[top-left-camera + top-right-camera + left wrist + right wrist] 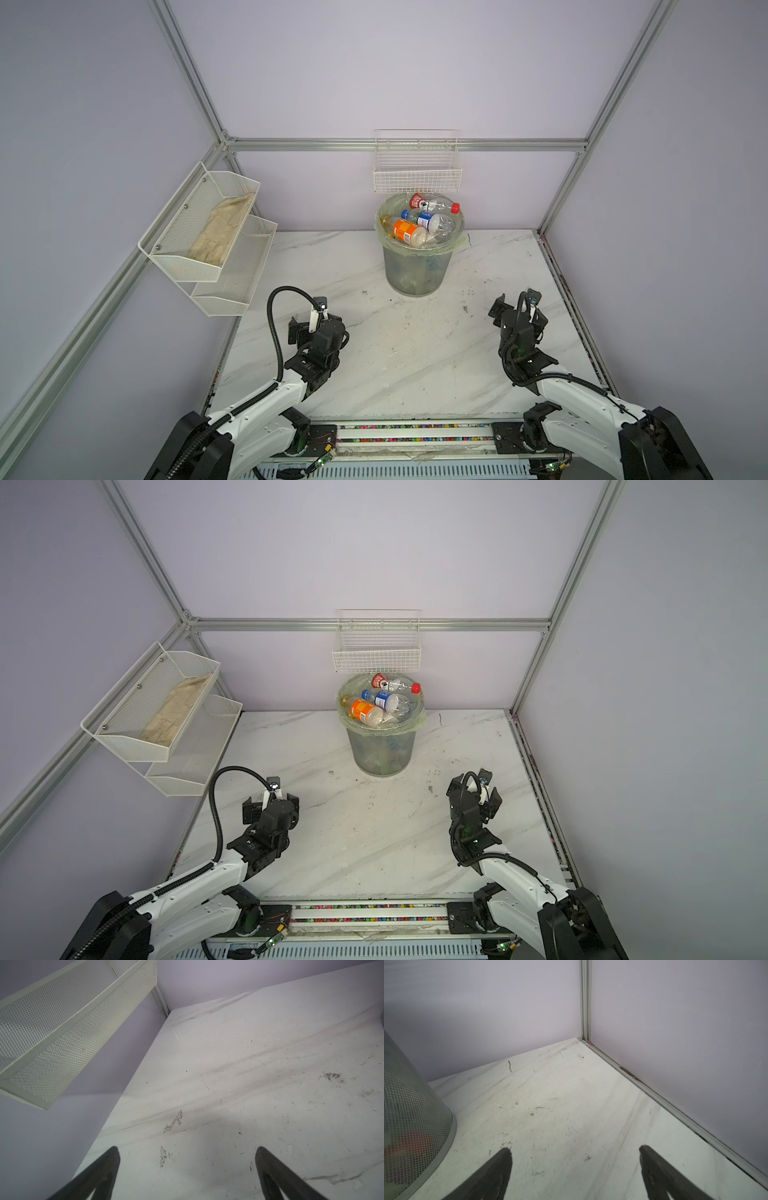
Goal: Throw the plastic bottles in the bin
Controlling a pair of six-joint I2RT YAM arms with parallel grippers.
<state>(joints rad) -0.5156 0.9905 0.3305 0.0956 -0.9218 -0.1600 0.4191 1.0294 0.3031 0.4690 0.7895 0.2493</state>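
The bin, a round grey mesh basket with a pale green liner, stands at the back middle of the marble table. Plastic bottles fill it to the rim: an orange-labelled one, a blue-labelled one and a red-labelled one with a red cap. More show dimly through the mesh. My left gripper hovers open over bare table, front left of the bin. My right gripper is open and empty, front right of the bin, whose mesh wall shows beside it.
A white two-tier mesh shelf hangs on the left wall, with a beige cloth in its upper tier. A white wire basket hangs on the back wall just above the bin. Aluminium frame rails edge the table.
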